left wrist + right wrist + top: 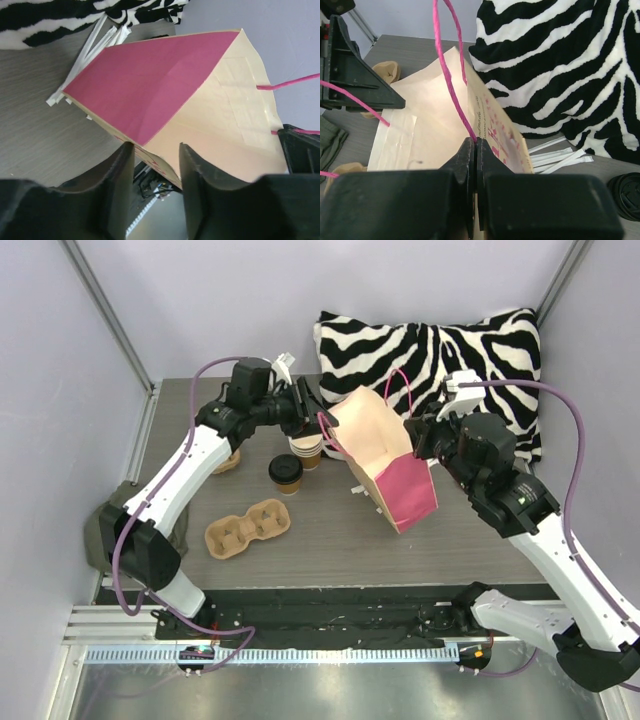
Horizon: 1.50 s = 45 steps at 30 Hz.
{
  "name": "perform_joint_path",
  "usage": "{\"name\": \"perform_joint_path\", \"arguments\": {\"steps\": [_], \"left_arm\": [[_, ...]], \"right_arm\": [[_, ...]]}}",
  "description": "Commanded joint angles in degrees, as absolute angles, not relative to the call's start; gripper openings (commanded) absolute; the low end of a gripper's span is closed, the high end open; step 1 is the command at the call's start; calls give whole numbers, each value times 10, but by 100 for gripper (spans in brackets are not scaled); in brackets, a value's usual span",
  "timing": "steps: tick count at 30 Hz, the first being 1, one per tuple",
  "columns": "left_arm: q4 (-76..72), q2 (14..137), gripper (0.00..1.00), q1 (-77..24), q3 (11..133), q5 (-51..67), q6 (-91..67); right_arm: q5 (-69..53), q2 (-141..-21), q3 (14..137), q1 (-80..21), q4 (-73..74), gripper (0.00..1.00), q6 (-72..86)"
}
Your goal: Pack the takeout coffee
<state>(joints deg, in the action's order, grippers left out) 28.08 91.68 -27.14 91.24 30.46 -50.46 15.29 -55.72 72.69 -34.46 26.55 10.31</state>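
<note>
A cream paper bag (pixel 385 455) with a pink side stands tilted at mid-table, mouth up. My right gripper (pixel 475 145) is shut on the bag's right rim, at the root of a pink cord handle (pixel 447 75). My left gripper (pixel 156 165) is open at the bag's left rim (pixel 165 165), whose edge passes between the spread fingers (pixel 125 175). A kraft-brown cup with a black lid (pixel 286 473) stands left of the bag. A second cup (pixel 307 451) with a pale rim stands just behind it. A third cup (pixel 228 460) is partly hidden under my left arm.
A tan pulp cup carrier (pixel 247 528) lies at the front left. A zebra-striped pillow (pixel 430 350) fills the back right. White paper strips (pixel 95 45) lie by the bag's base. A round black lid (pixel 626 196) lies on the table by the pillow.
</note>
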Motion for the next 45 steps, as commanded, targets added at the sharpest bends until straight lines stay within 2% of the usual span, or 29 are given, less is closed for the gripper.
{"name": "perform_joint_path", "arguments": {"steps": [1, 2, 5, 7, 8, 9, 11, 12, 14, 15, 20, 25, 27, 38, 45], "left_arm": [[275, 908, 37, -272, 922, 307, -494], [278, 911, 33, -273, 927, 307, -489], [285, 915, 2, -272, 938, 306, -476], [293, 917, 0, -272, 945, 311, -466], [304, 918, 0, -272, 949, 315, -460], [309, 919, 0, -272, 955, 318, -446], [322, 919, 0, -272, 956, 334, -432], [328, 917, 0, -273, 957, 337, -414], [344, 911, 0, -278, 957, 343, -387], [351, 906, 0, -285, 960, 345, -355], [419, 895, 0, -325, 976, 320, -266], [459, 881, 0, -373, 979, 271, -214], [467, 880, 0, -384, 989, 250, -211], [553, 868, 0, -407, 1087, 181, -192], [557, 858, 0, -410, 1085, 134, -200]], "right_arm": [[113, -540, 734, -347, 245, 1, 121], [104, -539, 738, -348, 245, 1, 124], [75, -535, 737, -348, 247, 1, 121], [65, -529, 732, -348, 259, 4, 121], [56, -527, 730, -347, 262, 10, 118], [53, -522, 730, -347, 270, 29, 110], [45, -519, 751, -345, 284, 50, 75], [41, -519, 764, -343, 300, 67, 58], [26, -519, 807, -339, 315, 82, 5], [19, -519, 821, -337, 327, 86, 3], [-13, -540, 906, -334, 347, 86, -77], [-136, -577, 936, -334, 379, 74, -174], [-144, -588, 926, -334, 360, 71, -193], [-212, -695, 994, -357, 433, 55, -203], [-195, -705, 988, -393, 468, 54, -193]]}}
